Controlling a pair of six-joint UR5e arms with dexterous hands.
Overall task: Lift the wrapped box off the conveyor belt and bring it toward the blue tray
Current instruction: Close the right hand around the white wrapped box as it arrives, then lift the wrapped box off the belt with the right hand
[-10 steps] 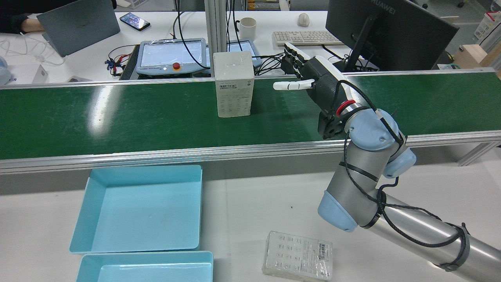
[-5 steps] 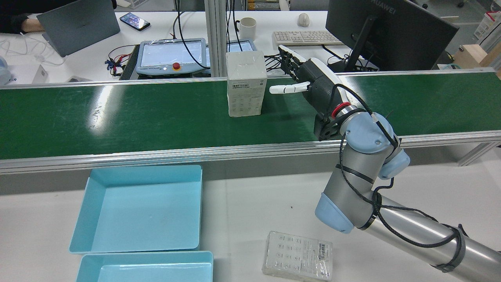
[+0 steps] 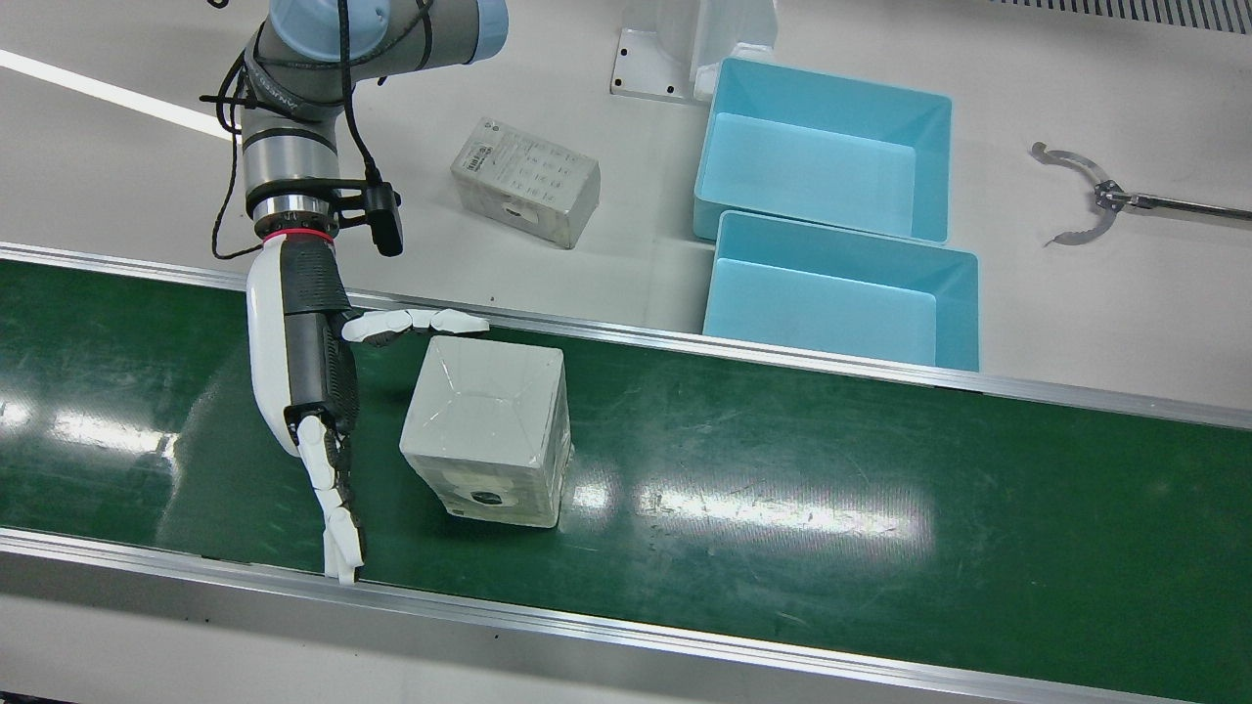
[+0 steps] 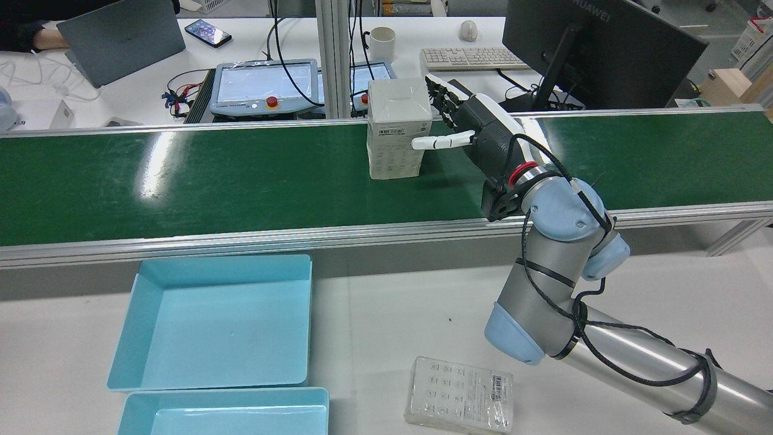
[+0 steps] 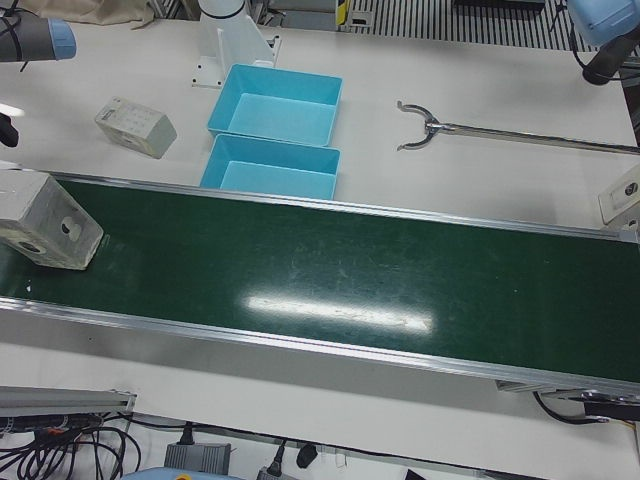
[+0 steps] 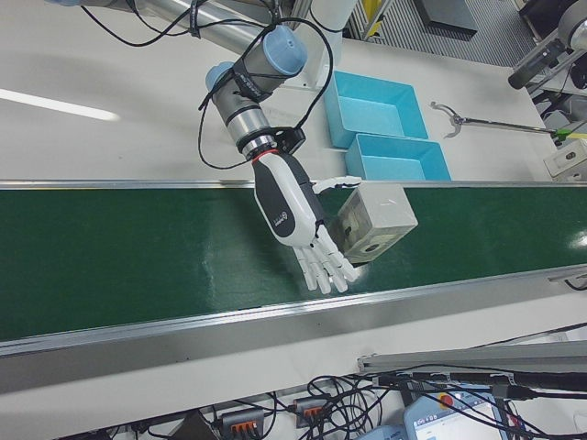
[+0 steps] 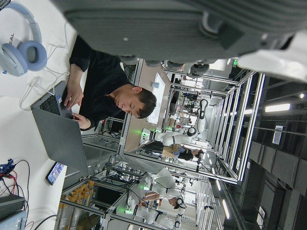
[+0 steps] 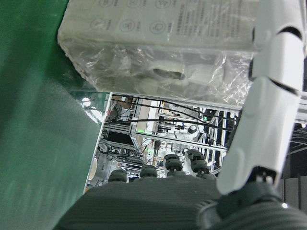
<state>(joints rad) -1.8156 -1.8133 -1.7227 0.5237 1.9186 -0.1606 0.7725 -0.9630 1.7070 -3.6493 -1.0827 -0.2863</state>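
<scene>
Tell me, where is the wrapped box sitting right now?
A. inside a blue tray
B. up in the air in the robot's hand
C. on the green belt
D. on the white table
C. The wrapped box stands on the green belt, with the robot's right hand open beside it; the blue trays hold nothing.

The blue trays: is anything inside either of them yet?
No, both blue trays beside the belt are bare, and the wrapped box stands on the belt.
</scene>
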